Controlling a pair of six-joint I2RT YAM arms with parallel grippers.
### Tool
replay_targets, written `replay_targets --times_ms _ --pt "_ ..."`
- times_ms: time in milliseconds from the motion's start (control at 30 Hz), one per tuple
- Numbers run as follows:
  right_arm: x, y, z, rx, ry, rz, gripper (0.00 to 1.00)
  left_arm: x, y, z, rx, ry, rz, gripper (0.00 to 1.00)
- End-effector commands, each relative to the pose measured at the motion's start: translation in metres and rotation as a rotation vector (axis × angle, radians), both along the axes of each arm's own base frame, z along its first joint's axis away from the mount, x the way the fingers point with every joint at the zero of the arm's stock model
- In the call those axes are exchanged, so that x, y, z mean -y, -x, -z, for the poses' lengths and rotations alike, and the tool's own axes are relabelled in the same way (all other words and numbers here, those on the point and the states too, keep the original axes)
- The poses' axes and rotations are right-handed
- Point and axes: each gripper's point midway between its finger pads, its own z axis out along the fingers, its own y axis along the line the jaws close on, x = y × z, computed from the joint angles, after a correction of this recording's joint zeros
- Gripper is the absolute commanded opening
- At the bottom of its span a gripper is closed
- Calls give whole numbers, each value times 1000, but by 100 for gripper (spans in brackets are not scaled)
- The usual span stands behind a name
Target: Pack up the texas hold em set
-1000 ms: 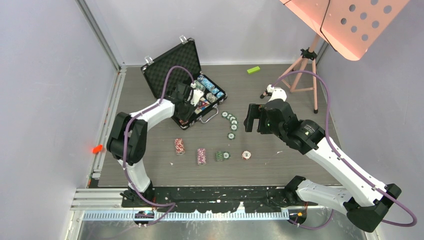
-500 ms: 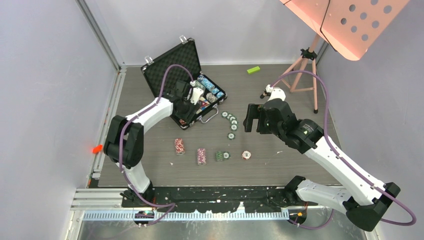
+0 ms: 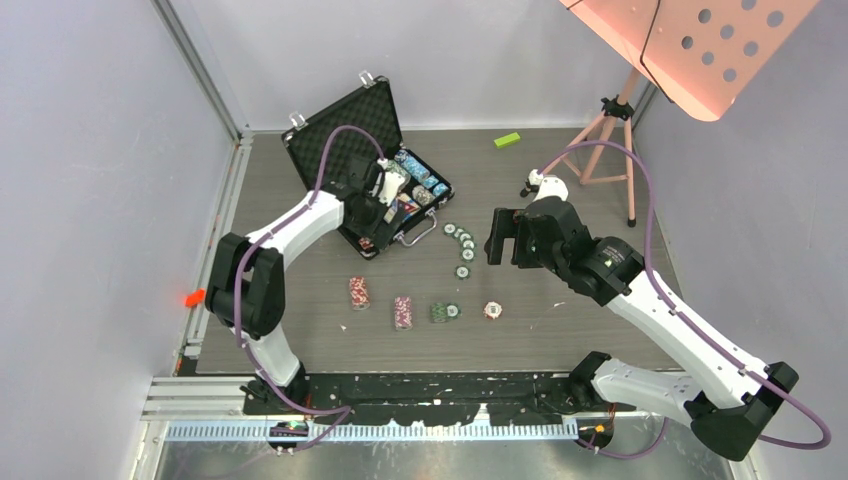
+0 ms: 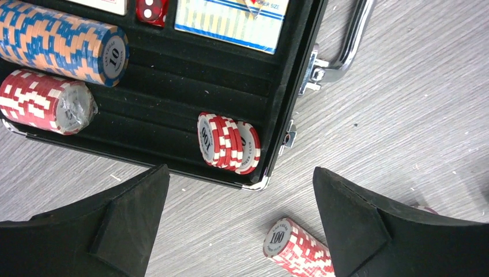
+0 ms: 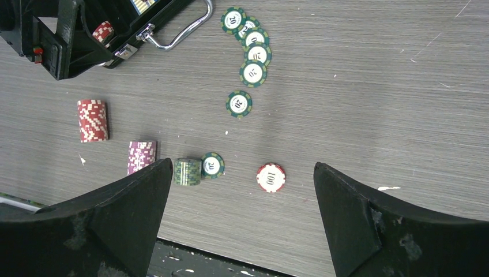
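The black briefcase (image 3: 345, 135) lies open at the back left, lid up. Its tray holds a blue chip roll (image 4: 63, 43), a wrapped red roll (image 4: 46, 102), a red die (image 4: 151, 8), a card deck (image 4: 230, 17) and a short red chip stack (image 4: 228, 142) by the near corner. My left gripper (image 4: 240, 173) hovers open over that corner, holding nothing. A red chip roll (image 4: 297, 248) lies on the table just outside the case. My right gripper (image 5: 243, 165) is open and empty above loose green chips (image 5: 252, 53), a green stack (image 5: 188, 171) and a red chip (image 5: 270, 177).
A purple chip stack (image 5: 141, 156) and a red stack (image 5: 93, 120) lie toward the table's front. A small green block (image 3: 507, 140) sits at the back. A pink tripod stand (image 3: 610, 130) occupies the back right corner. The case handle (image 4: 352, 40) sticks out toward the chips.
My left gripper has opened wide over the case's near corner and shifted slightly toward the back. The right arm has crept a little to the left.
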Motion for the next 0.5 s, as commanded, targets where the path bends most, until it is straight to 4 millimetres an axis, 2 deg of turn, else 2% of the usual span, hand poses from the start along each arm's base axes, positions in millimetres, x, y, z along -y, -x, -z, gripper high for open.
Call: replay_targets --times_ms 0,467 --pt "-5 -7 -15 42 -37 3 99 10 1 -13 -2 40 41 100" --pt "-3 -6 -19 50 -46 4 100 3 -18 21 -30 15 -1 100"
